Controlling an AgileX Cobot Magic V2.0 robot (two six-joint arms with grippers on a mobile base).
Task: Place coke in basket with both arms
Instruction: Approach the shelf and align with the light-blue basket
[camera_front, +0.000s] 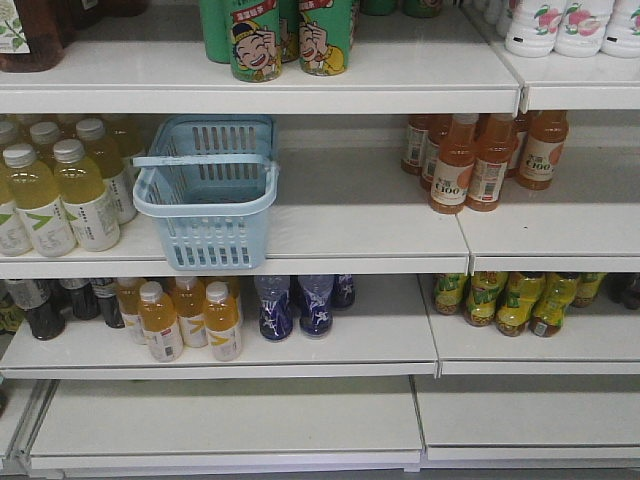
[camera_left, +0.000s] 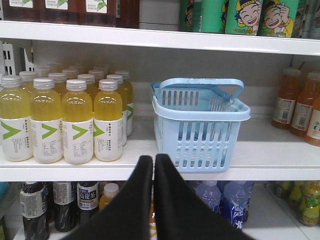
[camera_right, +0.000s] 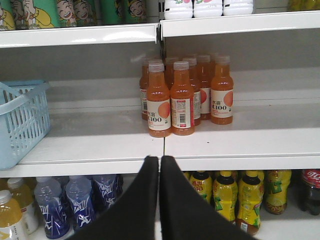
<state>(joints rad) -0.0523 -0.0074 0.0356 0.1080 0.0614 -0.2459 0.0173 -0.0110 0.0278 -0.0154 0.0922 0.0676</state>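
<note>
Coke: no sure sighting, only a dark red-labelled bottle (camera_right: 310, 194) lower right. Basket (camera_front: 205, 205) empty, centre-left on shelf (camera_front: 380, 225). Left claw (camera_left: 153, 159), right claw (camera_right: 160, 160) closed, holding nothing. Likely step: search; next, finding coke, opening claws.

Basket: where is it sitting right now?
In the front view the basket sits on the middle shelf, just right of the yellow bottles; the orange bottles stand farther right.

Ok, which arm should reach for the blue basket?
Probably left. The basket stands just ahead of the left gripper; the right gripper faces the orange bottles, with the basket off at its far left.
</note>
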